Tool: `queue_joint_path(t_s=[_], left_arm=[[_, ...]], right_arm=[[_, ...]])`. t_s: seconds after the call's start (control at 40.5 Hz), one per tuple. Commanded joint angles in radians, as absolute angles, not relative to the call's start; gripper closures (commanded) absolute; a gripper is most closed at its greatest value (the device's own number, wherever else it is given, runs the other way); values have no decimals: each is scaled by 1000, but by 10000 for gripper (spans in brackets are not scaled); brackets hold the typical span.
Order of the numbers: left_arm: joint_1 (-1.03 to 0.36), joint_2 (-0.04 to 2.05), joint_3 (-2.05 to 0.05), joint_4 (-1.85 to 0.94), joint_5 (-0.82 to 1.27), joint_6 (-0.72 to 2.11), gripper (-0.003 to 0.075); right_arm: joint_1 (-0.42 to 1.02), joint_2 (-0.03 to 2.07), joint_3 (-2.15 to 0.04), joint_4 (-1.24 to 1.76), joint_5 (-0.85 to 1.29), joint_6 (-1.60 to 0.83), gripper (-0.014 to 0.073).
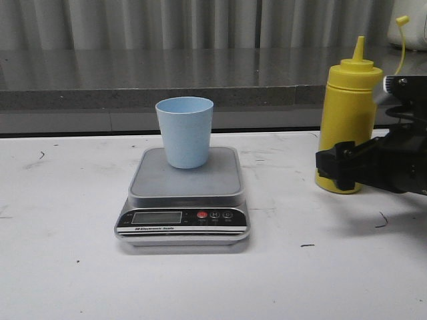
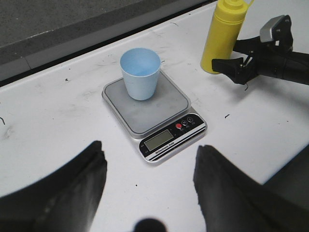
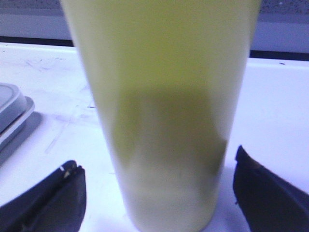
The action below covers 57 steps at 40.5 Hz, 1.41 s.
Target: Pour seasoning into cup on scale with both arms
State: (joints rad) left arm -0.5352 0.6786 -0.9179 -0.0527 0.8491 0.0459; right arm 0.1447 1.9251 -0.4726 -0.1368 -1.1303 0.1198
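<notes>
The pale blue cup (image 1: 185, 132) stands upright on the grey platform of the scale (image 1: 183, 193) at mid-table. To its right stands the yellow seasoning bottle (image 1: 348, 120), nozzle up and its tip cap hanging off to the side. My right gripper (image 1: 333, 167) is open around the bottle's lower part. In the right wrist view the bottle (image 3: 164, 96) fills the space between the fingers (image 3: 53, 198), with a gap on each side. My left gripper (image 2: 149, 146) hangs open and empty over the table in front of the scale (image 2: 145, 106) and cup (image 2: 140, 72); the front view does not show it.
A grey stone ledge (image 1: 200, 73) runs along the back of the white table (image 1: 60, 267). A white object (image 1: 410, 27) sits on it at the far right. Small black marks dot the tabletop.
</notes>
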Motion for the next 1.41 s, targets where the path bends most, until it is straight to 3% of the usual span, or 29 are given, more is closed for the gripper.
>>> queue_joint_path(t_s=[0.0, 0.419, 0.691, 0.839, 1.381], left_arm=[[-540, 677, -942, -59, 778, 40, 321], [-540, 677, -942, -59, 778, 40, 321], [-540, 677, -942, -59, 778, 40, 321], [-540, 677, -942, -59, 778, 40, 321], [-540, 677, -942, -59, 778, 40, 321]], right_arm=[[140, 1824, -437, -133, -1226, 122, -40], [141, 1259, -412, -134, -293, 238, -39], [189, 889, -596, -133, 510, 234, -39], [247, 776, -701, -119, 808, 163, -39], [294, 407, -749, -56, 936, 80, -39]])
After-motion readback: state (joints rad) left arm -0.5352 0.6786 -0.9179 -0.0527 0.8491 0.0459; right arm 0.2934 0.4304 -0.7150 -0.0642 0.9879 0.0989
